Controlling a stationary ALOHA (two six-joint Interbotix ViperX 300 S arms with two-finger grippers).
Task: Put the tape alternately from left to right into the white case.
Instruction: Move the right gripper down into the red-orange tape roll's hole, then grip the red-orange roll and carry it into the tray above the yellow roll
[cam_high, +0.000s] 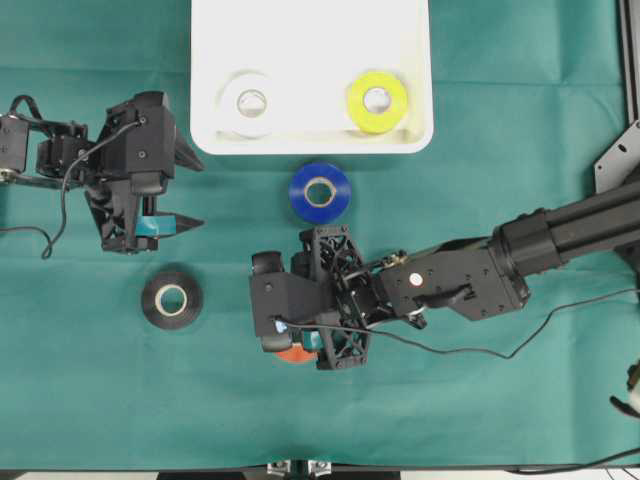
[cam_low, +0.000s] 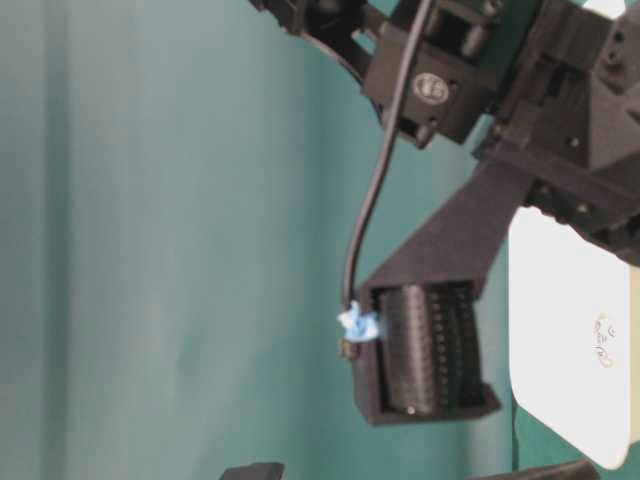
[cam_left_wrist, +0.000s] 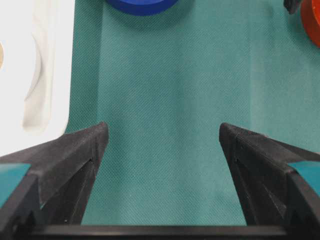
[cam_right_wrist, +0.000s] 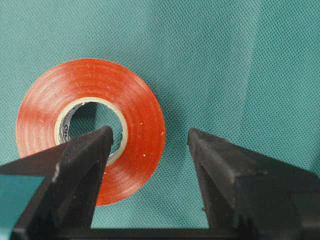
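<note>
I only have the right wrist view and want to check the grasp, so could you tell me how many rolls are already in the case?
Observer: Two, the white roll and the yellow roll, lie in the white case.
Operator: What is left outside it?
Observer: The blue roll lies just below the case and the black roll lower left.
Operator: And the left gripper?
Observer: The left gripper is open over bare cloth.

Lighting: bright, even, diffuse; shadows short and soft. Overhead view: sharp; white case (cam_high: 205, 120) near overexposure at 12 o'clock. Table-level view: soft, blurred throughout. Wrist views: cloth weave crisp at centre; black fingers (cam_left_wrist: 75, 155) out of focus toward 6 o'clock. Orange-red roll (cam_right_wrist: 135, 125) shows faint sheen.
</note>
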